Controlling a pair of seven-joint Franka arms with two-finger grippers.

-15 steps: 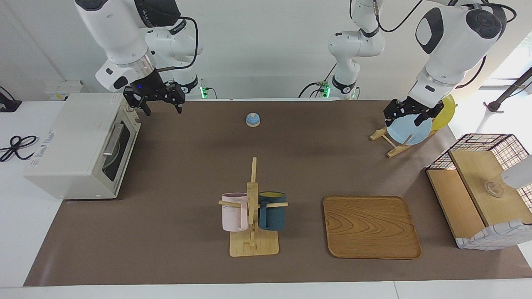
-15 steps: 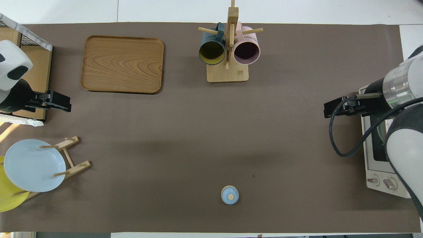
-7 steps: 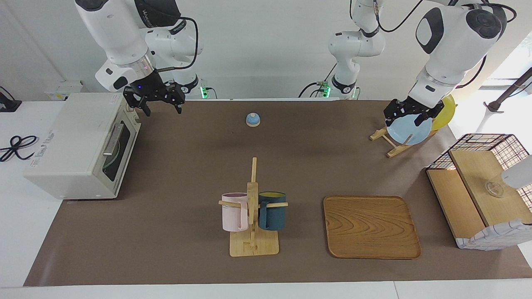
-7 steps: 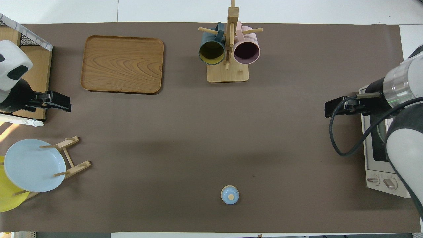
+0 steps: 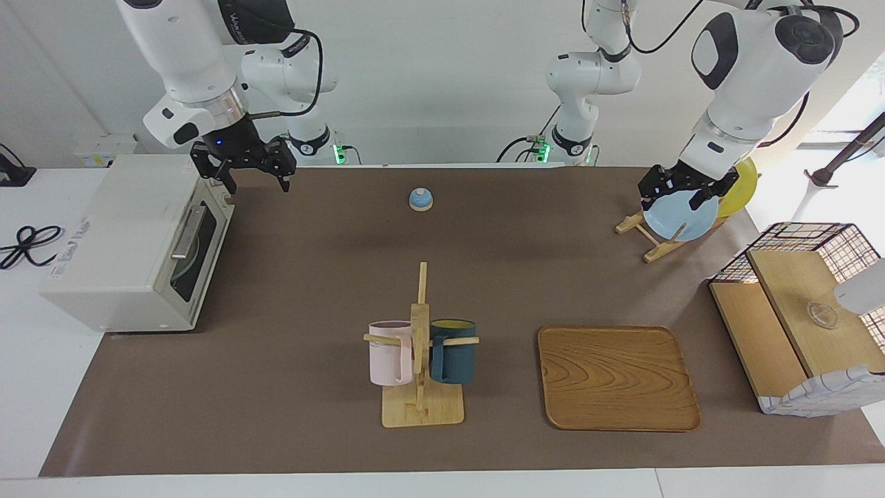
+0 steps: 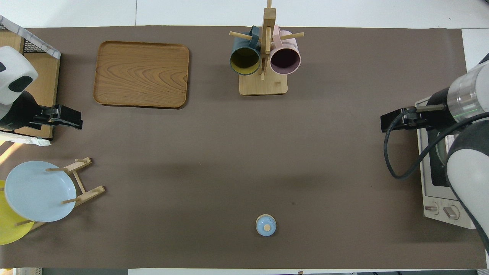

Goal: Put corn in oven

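Off-white oven point(image 5: 131, 242) door shut, no corn visible; my right end effector point(image 5: 243, 166), spread and empty, has lifted away; left end effector point(image 5: 681, 195) spread, waiting

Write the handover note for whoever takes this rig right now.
Right gripper: open, empty, raised over the oven's front corner nearest the robots.
Left gripper: open, empty, in the air over the plate rack; this arm waits.
Oven: at the right arm's end of the table, door shut.
Corn: not visible in either view.
Done: nothing that can be confirmed, since no corn shows.
Left: find the corn, open the door, put it inside.
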